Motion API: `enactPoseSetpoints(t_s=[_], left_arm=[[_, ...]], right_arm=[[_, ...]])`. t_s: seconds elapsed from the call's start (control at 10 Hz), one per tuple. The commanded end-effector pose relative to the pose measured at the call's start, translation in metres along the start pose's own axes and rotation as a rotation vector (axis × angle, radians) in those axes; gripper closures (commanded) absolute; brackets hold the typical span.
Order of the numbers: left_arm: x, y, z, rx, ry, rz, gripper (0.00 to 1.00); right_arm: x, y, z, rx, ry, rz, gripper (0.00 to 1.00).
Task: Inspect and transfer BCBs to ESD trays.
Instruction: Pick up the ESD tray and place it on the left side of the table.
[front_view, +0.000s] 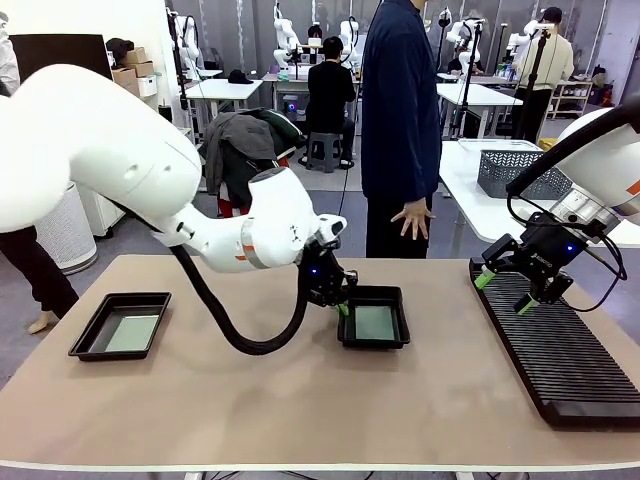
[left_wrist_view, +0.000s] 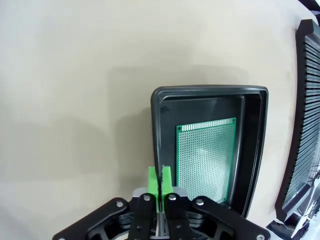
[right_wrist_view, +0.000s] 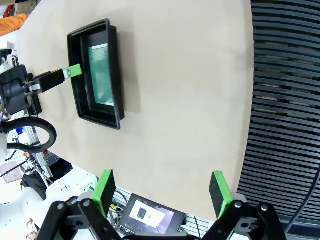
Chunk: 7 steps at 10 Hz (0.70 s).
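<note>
Boards: one green circuit board (left_wrist_view: 206, 158) lay flat on the floor of the middle black tray (front_view: 374, 344), near table centre; a second board (front_view: 133, 333) lay flat in the other black tray (front_view: 89, 341), well apart on the robot's left side of the table (front_view: 300, 410). L gripper (front_view: 343, 309) sat at the middle tray's left rim, green pads pressed together, the rim between them, holding the tray, no hold on board. R gripper (front_view: 503, 293) hung over the far end of the long black ribbed rack (front_view: 560, 365) on the right, jaws spread wide w/ nothing in them. Person's hand (front_view: 413, 217) hung by their side at the far edge, apart from everything.
</note>
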<state>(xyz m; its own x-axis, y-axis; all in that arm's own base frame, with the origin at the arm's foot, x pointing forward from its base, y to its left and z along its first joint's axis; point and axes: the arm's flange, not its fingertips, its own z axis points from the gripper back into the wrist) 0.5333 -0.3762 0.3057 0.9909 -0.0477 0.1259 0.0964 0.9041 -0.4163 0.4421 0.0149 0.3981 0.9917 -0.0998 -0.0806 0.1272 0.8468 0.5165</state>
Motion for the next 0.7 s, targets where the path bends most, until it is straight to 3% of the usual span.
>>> enactPoseSetpoints(t_s=[0.0, 0.6], left_arm=[[-0.020, 0.027, 0.030, -0.054, -0.022, 0.001, 0.96], [-0.027, 0.095, 0.106, -0.032, -0.040, -0.003, 0.96]], right_arm=[[0.000, 0.001, 0.000, -0.003, -0.019, -0.016, 0.00], [0.000, 0.001, 0.000, -0.003, -0.019, -0.016, 0.00]])
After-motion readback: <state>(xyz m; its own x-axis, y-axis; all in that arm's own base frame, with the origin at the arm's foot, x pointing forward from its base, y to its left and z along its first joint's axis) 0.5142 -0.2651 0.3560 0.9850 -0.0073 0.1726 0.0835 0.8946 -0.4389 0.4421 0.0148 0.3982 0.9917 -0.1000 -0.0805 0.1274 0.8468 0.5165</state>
